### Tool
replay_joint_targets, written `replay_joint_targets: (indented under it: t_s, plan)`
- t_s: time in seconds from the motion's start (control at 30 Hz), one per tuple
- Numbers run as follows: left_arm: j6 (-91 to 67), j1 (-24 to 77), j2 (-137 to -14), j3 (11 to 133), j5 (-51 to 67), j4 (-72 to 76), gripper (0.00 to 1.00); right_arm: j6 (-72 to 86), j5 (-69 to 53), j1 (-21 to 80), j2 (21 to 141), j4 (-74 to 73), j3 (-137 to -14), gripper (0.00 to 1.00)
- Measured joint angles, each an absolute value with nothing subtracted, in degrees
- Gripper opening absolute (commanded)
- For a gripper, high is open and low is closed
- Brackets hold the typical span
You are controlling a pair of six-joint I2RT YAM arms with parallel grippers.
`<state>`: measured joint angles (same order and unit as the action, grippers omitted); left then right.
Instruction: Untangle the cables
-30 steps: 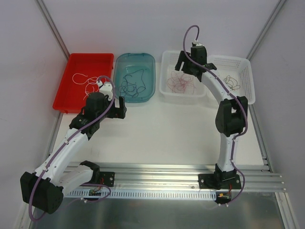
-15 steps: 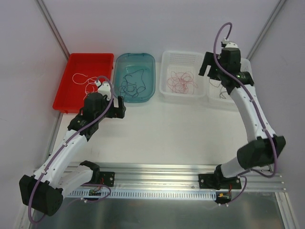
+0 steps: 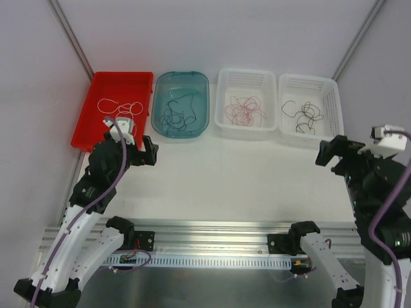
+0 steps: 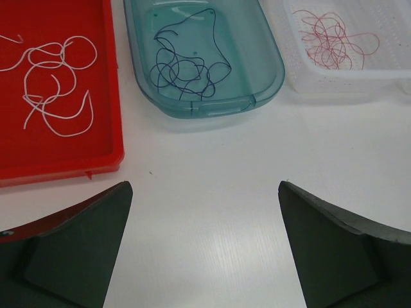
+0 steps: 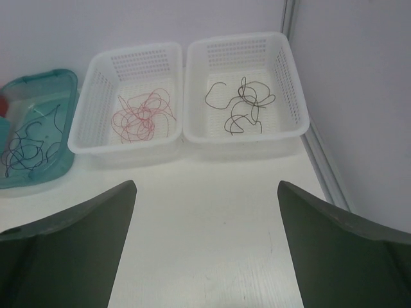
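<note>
The cables lie sorted by colour in four containers at the back. White strands (image 3: 119,109) are in the red tray (image 3: 87,131), and dark strands (image 3: 176,114) in the teal tub (image 3: 200,125). Pink-red strands (image 3: 244,110) fill one white basket (image 3: 221,125), dark brown strands (image 3: 305,114) the other (image 3: 282,131). My left gripper (image 3: 128,142) hovers open in front of the red tray, over bare table (image 4: 205,192). Open and holding nothing, my right gripper (image 3: 340,154) sits near the right edge, short of the baskets (image 5: 205,189).
White walls close in on the left and right. A metal frame strip (image 5: 324,170) runs along the table's right edge. An aluminium rail (image 3: 212,231) carrying both arm bases crosses the near edge.
My right arm swung from over the pink-red basket to the right basket, then drew back to the near right, its jaws opening wider. My left arm drew back slightly.
</note>
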<state>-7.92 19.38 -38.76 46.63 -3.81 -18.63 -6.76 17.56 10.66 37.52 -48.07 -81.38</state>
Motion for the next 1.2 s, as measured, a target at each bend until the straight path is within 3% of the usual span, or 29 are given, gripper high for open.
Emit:
replay_joint_targets:
  t_s: [0.5,0.6,1.2]
  plan:
    - [-11.6,19.4,-0.8,47.2,-11.8,-36.6,0.99,-9.9,16.5,10.6,5.0,-54.9,-64.9,0.97]
    - [-11.7,19.4,-0.2,47.0,-12.6,-37.8,0.99,-10.2,16.3,10.6,0.3,-55.5,-61.8,0.97]
    - [-12.4,19.4,-0.1,46.3,-14.6,-44.1,0.99,-10.5,17.8,10.7,0.3,-56.1,-55.0,0.97]
